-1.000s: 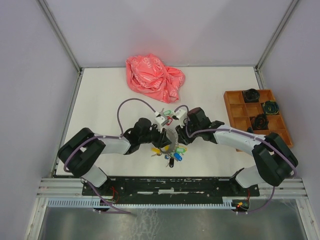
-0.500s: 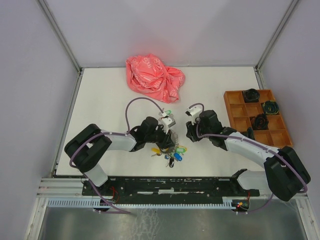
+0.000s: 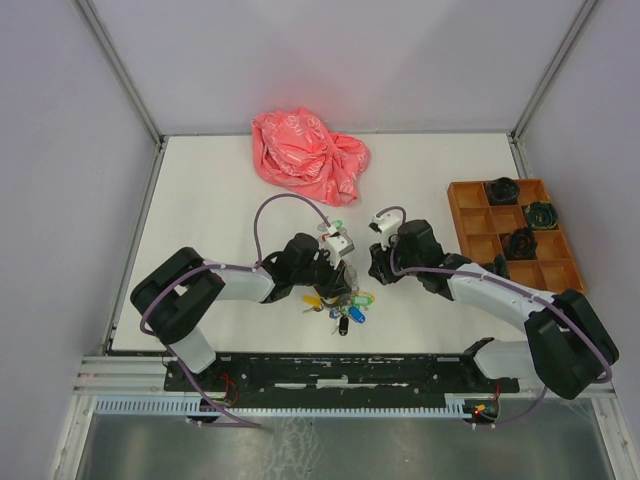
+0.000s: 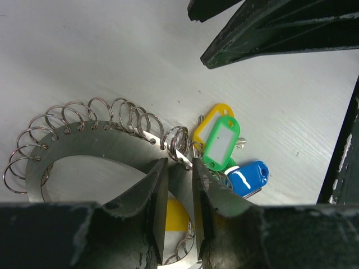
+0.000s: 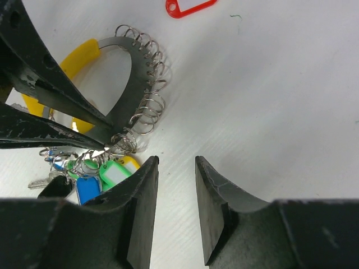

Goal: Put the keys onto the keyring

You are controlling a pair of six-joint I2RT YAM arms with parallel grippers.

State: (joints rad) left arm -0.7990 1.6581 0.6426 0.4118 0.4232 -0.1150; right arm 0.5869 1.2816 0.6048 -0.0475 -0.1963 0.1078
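Note:
The keyring (image 4: 101, 143) is a flat grey metal band strung with several small split rings, lying on the white table. My left gripper (image 4: 179, 168) is shut on its band next to the bunch of yellow, green and blue tags (image 4: 224, 143). In the right wrist view the keyring (image 5: 128, 89) is at the upper left. My right gripper (image 5: 176, 162) stands open just right of it, with only bare table between its fingers. A red-tagged key (image 5: 188, 7) lies beyond the keyring. From above, a green-tagged key (image 3: 336, 224) lies behind the left gripper (image 3: 338, 272).
A crumpled pink bag (image 3: 308, 143) lies at the back of the table. An orange compartment tray (image 3: 470, 215) holding black items stands at the right edge. Grey walls close in both sides and the back.
My right gripper has drawn back to the right, away from the keyring and the loose keys. My left arm has shifted a little right, still gripping the band.

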